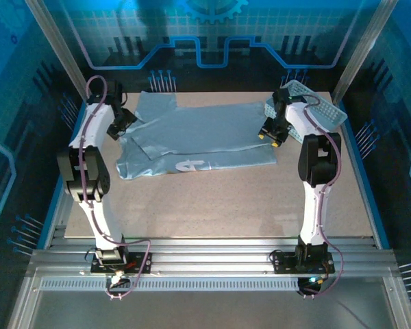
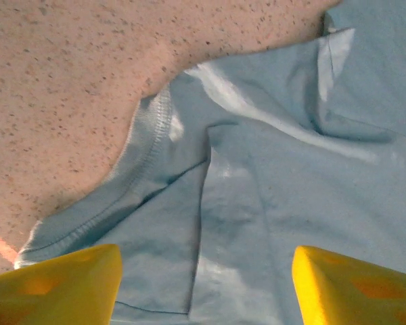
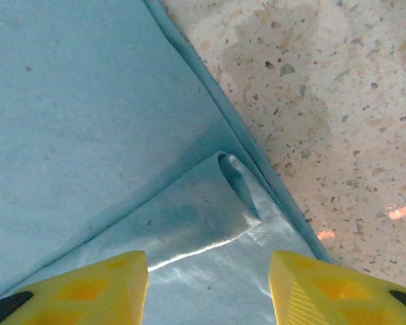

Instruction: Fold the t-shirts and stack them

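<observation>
Hovering over the far half of the table (image 1: pixel 212 205), my two grippers sit at opposite ends of one pale grey-blue t-shirt (image 1: pixel 198 133) that lies spread flat, wider than it is deep.

My left gripper (image 1: pixel 118 130) hangs above the shirt's left end, near a sleeve. From its wrist, my yellow fingers (image 2: pixel 61 284) stand well apart with nothing between them. Cloth lies below, and a stitched hem (image 2: pixel 152 128) curves along the shirt's edge against bare tabletop.

My right gripper (image 1: pixel 268 137) hangs above the shirt's right end. Its yellow fingers (image 3: pixel 88 284) are also spread, gripping nothing. Below them a small corner of cloth (image 3: pixel 223 203) is turned over on itself, and the shirt's straight edge runs diagonally beside bare table.

Open room: the whole near half of the table, between the shirt and my arm bases, is uncovered. A white lattice plastic basket (image 1: pixel 315 106) sits at the far right corner, just behind my right arm.

The tabletop is beige with dark speckles. Blue panels (image 1: pixel 205 41) printed with line patterns wall the space, held in a metal frame.

White printed lettering (image 1: pixel 192 165) shows on the shirt's near edge, too small to read.
</observation>
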